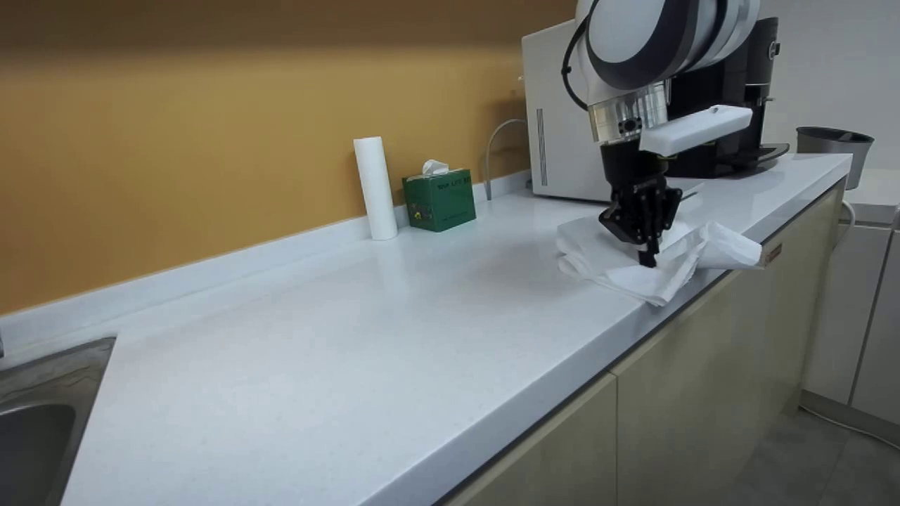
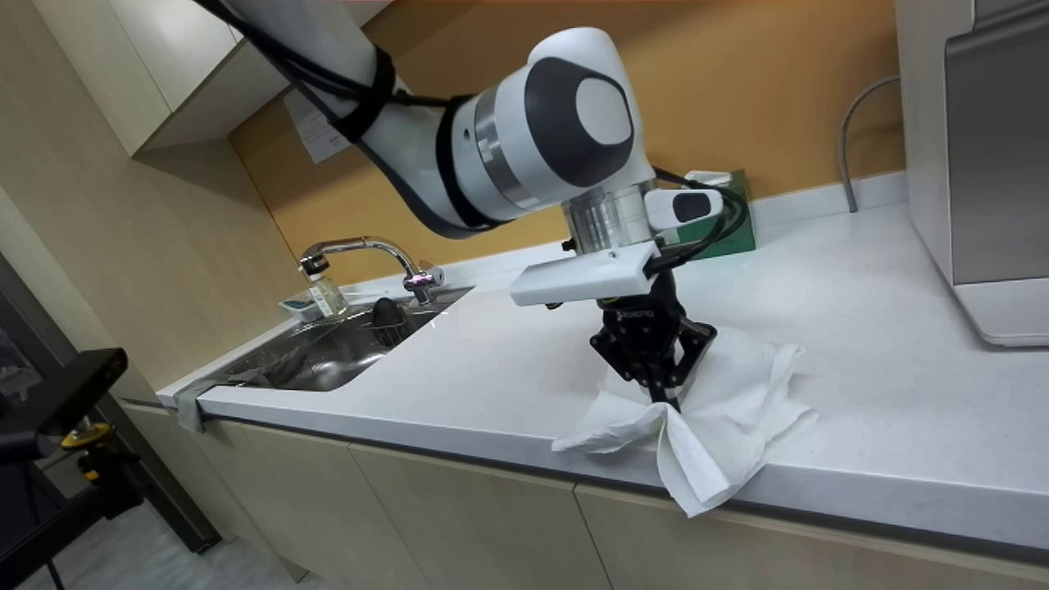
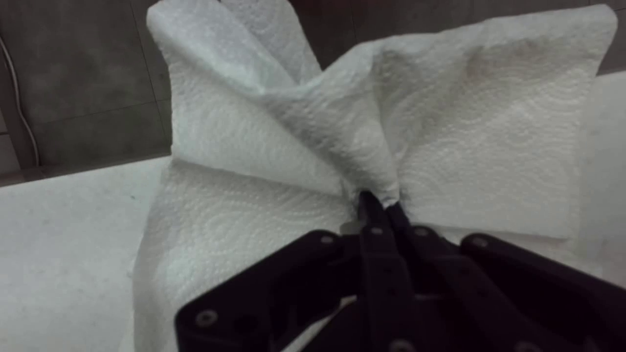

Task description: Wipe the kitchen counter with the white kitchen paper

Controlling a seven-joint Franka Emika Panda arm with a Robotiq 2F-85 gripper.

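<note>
The white kitchen paper (image 1: 587,242) lies rumpled on the glossy white kitchen counter (image 1: 316,372), near its front edge. Part of the paper hangs over that edge; this also shows on the paper in an exterior view (image 2: 750,401). My gripper (image 1: 648,258) points down into the middle of the paper. In the wrist view the fingertips (image 3: 380,199) are close together with a pinched fold of the paper (image 3: 489,161) between them. The rest of the paper spreads around the fingers on the counter (image 3: 63,234). The underside of the paper is hidden.
A white upright roll (image 1: 375,188) and a green tissue box (image 1: 440,199) stand against the backsplash. A white appliance (image 1: 562,119) and a black machine (image 1: 717,105) stand at the back end. A sink (image 2: 336,360) with a faucet (image 2: 422,279) is at the opposite end.
</note>
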